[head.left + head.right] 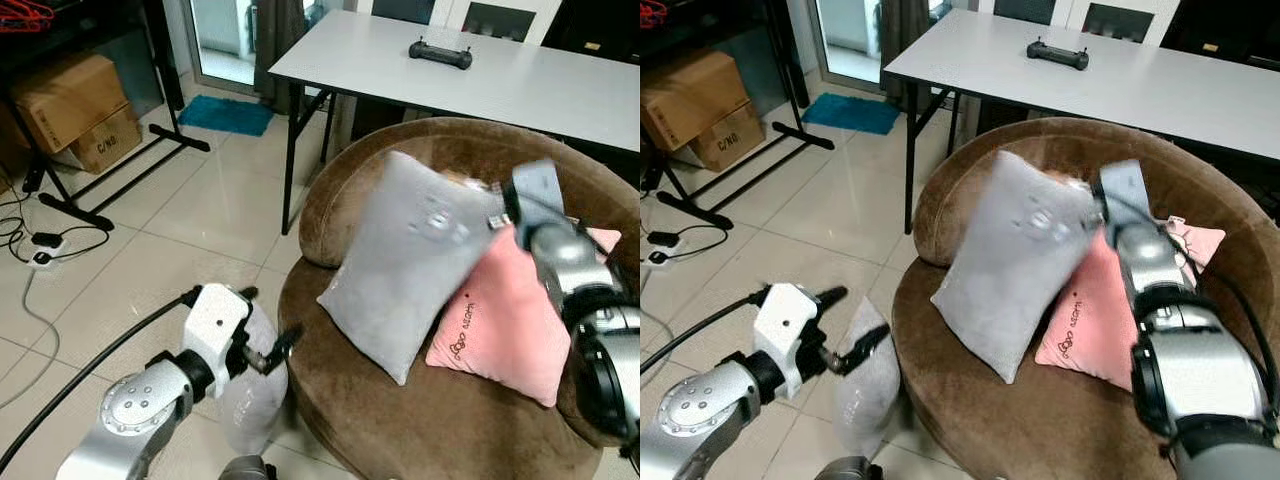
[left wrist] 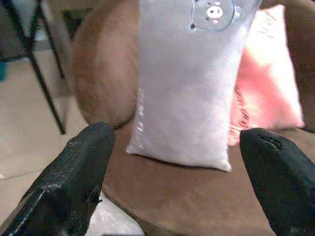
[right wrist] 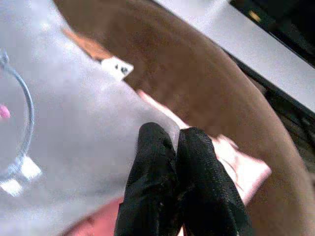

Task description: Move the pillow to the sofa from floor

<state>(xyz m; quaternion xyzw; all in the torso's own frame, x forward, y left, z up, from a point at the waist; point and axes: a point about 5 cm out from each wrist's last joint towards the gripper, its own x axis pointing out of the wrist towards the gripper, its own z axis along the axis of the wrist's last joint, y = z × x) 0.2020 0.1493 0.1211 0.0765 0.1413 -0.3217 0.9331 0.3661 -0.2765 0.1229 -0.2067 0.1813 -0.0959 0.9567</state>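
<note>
1. The grey pillow (image 1: 415, 260) is on the round brown sofa (image 1: 420, 420). It stands tilted, with its low corner on the seat and its top near the sofa's back.
2. The right gripper (image 3: 172, 147) is at the top right corner of the grey pillow. Its jaws are pressed together and pinch that corner of the pillow.
3. A small white tag (image 3: 117, 68) sticks out from the pillow's edge, near the right gripper.
4. A pink pillow (image 1: 510, 320) lies on the sofa just to the right of the grey pillow. The grey pillow leans partly over it, and the two touch.
5. The grey pillow has a little bear face (image 2: 212, 12) on it.
6. The left gripper (image 2: 182, 184) is low on the left, near the front of the sofa. Its jaws are spread wide and hold nothing.
7. A second grey pillow (image 1: 868, 385) stands on the floor (image 1: 190, 220) against the left side of the sofa, just beside the left gripper.
8. A white desk (image 1: 520, 80) stands behind the sofa, far from the robot. A black game controller (image 1: 440, 52) lies on it.
9. Far on the left are cardboard boxes (image 1: 75, 110) and a black metal stand (image 1: 110, 165). A blue mat (image 1: 225, 115) lies on the floor near a door.
</note>
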